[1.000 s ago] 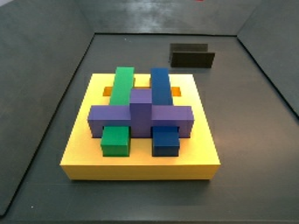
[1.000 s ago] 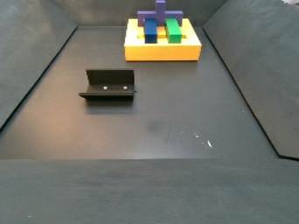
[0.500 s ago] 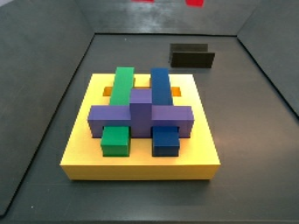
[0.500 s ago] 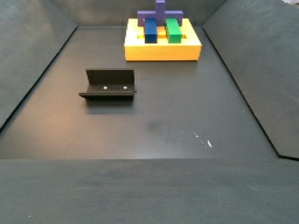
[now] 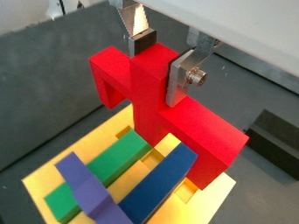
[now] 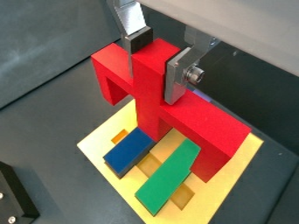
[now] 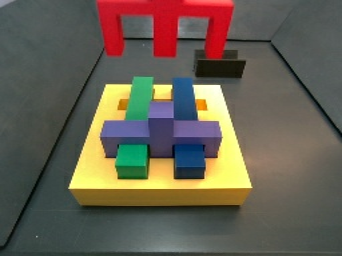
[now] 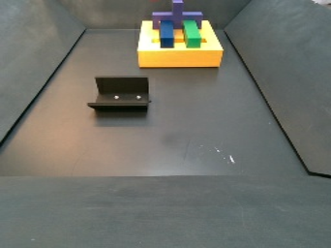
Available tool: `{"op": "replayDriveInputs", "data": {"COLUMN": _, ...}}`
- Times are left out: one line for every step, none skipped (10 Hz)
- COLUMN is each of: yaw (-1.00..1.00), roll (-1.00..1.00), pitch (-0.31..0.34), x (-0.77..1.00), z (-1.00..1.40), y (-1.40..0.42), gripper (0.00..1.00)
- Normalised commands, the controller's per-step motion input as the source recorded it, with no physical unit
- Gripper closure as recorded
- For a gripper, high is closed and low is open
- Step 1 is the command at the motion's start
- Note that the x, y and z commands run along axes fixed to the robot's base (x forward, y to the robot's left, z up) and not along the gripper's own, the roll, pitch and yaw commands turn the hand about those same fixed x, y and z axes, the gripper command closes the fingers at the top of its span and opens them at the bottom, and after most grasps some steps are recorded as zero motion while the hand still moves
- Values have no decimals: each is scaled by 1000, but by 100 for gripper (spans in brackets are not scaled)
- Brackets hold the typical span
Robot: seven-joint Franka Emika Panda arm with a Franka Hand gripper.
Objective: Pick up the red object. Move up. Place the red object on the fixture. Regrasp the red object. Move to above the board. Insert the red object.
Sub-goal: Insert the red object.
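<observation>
Silver plates of the end effector (image 5: 159, 59) clamp the upright stem of the red object (image 5: 158, 109) from both sides, dark pads pressed against it, so the piece is firmly grasped; both wrist views show this, with the red object (image 6: 163, 105) hanging above the yellow board (image 6: 114, 157). Below it in a wrist view lie the green bar (image 5: 114, 161), the blue bar (image 5: 158, 184) and the purple cross-piece (image 5: 91, 187) seated in the board. In a side view the board (image 7: 160, 186) sits closest on the dark worktop (image 7: 287, 170), carrying the purple piece (image 7: 162, 131) across the green bar (image 7: 138, 100) and blue bar (image 7: 183, 98); above and behind it the red object (image 7: 166, 23) hangs in the air, legs pointing down, clear of the board, its top cut off by the frame edge, so the fingers are probably just out of sight there. Beyond stands the fixture (image 7: 221, 64) near the back wall. From the opposite side view the fixture (image 8: 122, 94) comes first, well apart from the board (image 8: 180, 53) at the far end.
</observation>
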Motion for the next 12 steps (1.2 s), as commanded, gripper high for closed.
{"op": "replayDriveInputs", "data": {"yaw": 126, "roll": 129, "pitch": -156, "x": 134, "z": -749, "y": 191, "gripper": 100}}
{"op": "replayDriveInputs", "data": {"yaw": 134, "roll": 210, "pitch": -124, "x": 134, "z": -689, "y": 177, "gripper": 100}}
{"op": "replayDriveInputs", "data": {"yaw": 191, "roll": 204, "pitch": -163, "x": 0, "z": -686, "y": 94, "gripper": 100}}
{"op": "replayDriveInputs", "data": {"yaw": 203, "roll": 189, "pitch": -169, "x": 0, "z": -723, "y": 9, "gripper": 100}}
{"op": "replayDriveInputs", "data": {"yaw": 100, "roll": 107, "pitch": -204, "x": -66, "z": -683, "y": -60, "gripper": 100}}
{"op": "replayDriveInputs", "data": {"yaw": 0, "roll": 50, "pitch": -106, "x": -14, "z": -466, "y": -31, "gripper": 100}}
{"op": "replayDriveInputs", "data": {"yaw": -9, "roll": 0, "pitch": -46, "x": -71, "z": -306, "y": 0, "gripper": 100}}
{"op": "replayDriveInputs", "data": {"yaw": -40, "roll": 0, "pitch": -4, "x": -34, "z": -111, "y": 0, "gripper": 100}}
{"op": "replayDriveInputs", "data": {"yaw": -83, "roll": -81, "pitch": 0, "x": 0, "z": 0, "y": 0, "gripper": 100}}
{"op": "replayDriveInputs", "data": {"yaw": -126, "roll": -109, "pitch": 0, "x": 0, "z": 137, "y": 0, "gripper": 100}}
{"op": "replayDriveInputs", "data": {"yaw": -157, "roll": -80, "pitch": 0, "x": 0, "z": 220, "y": 0, "gripper": 100}}
{"op": "replayDriveInputs", "data": {"yaw": -157, "roll": -131, "pitch": -40, "x": -149, "z": 203, "y": 0, "gripper": 100}}
